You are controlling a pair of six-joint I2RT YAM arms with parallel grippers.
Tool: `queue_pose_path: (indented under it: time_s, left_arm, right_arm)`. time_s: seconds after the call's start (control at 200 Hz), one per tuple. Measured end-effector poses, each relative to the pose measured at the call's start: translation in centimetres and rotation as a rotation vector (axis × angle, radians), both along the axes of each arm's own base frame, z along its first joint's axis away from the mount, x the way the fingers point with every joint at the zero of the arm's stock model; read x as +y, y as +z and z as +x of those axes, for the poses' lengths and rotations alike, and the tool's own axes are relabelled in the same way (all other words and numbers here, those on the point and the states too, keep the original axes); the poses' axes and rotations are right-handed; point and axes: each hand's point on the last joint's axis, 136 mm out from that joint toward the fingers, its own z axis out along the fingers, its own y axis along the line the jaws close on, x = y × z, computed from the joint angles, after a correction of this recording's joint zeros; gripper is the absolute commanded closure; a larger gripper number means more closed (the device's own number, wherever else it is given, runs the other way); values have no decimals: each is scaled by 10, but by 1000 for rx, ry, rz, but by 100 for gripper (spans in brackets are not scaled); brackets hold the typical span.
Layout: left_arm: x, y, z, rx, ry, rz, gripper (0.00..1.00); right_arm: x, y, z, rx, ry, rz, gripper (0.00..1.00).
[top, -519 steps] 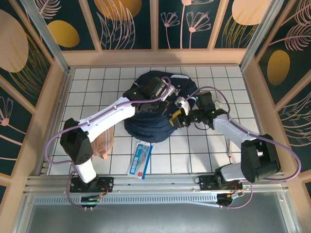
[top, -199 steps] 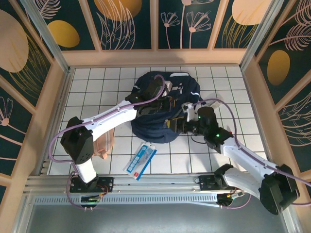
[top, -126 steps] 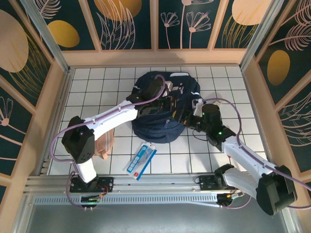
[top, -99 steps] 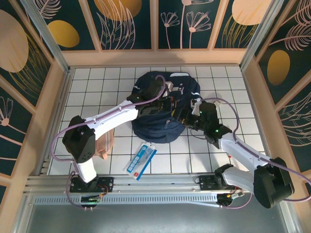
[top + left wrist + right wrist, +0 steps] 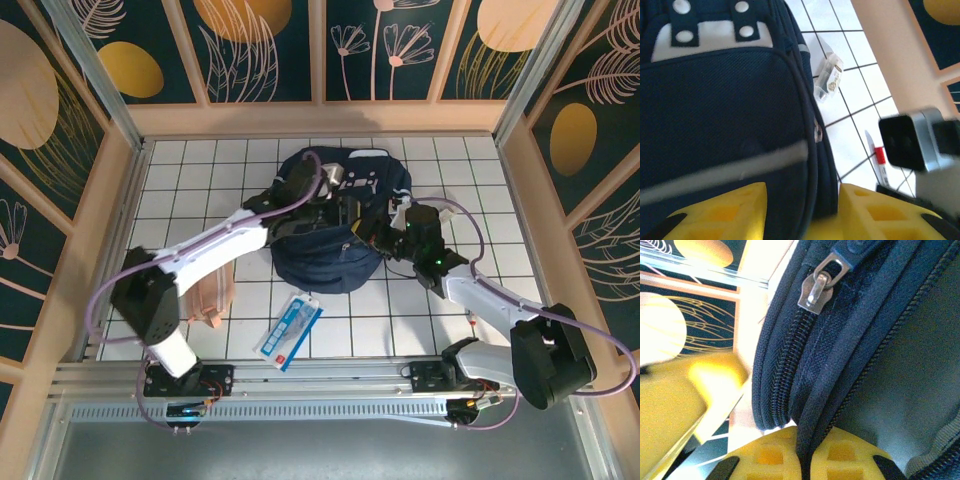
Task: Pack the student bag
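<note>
1. The student bag (image 5: pixel 325 262) lies slumped on the white tiled table (image 5: pixel 190 180), about midway across it and towards the back, with both arms reaching in over it.
2. It looks soft and floppy to me. The navy cloth sags into a rounded heap and holds no shape, so I'd expect it to fold and drag when pulled, not lift as one piece.
3. It is by far the bulkiest thing here, yet it appears slack, so I'd guess it is light for its size and likely to slide on the smooth tiles.
4. The right gripper (image 5: pixel 802 440) is clenched on a ridge of cloth running beside the zip teeth (image 5: pixel 785 365), with the metal zip puller (image 5: pixel 817 285) further along the same seam, apart from the fingers.
5. The left gripper (image 5: pixel 802 187) has its jaws parted. The bag's piped side edge passes between them, and I see no pinch on it.
6. The best holds seem to be the stitched seams and piping, where the fabric is doubled and firm. The broad mesh panel under the white patch (image 5: pixel 710 37) would only bunch up.
7. The puller is small and smooth, so it could slip from the pads unless it is pinched squarely.
8. One arm probably has to pin the cloth while the other pulls, or the whole bag may simply follow.
</note>
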Motion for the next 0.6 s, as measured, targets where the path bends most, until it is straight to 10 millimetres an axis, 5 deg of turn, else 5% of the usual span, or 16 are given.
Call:
queue_pose_path:
  time_s: [0.14,0.22,0.425,0.601]
  left_arm:
    - [42,10,-50,23,14,-97,55]
    - [51,-3,-73,63,1,-132,53]
    - [23,-53,-104,179,-80,-79,51]
    - [18,-71,-93,180,-34,-26,55]
  right_arm:
    - [1,-1,3,16,-5,6,98]
    - [3,0,5,25,-8,11,99]
    - [6,7,12,24,-10,19,99]
    - [8,13,15,17,-9,22,100]
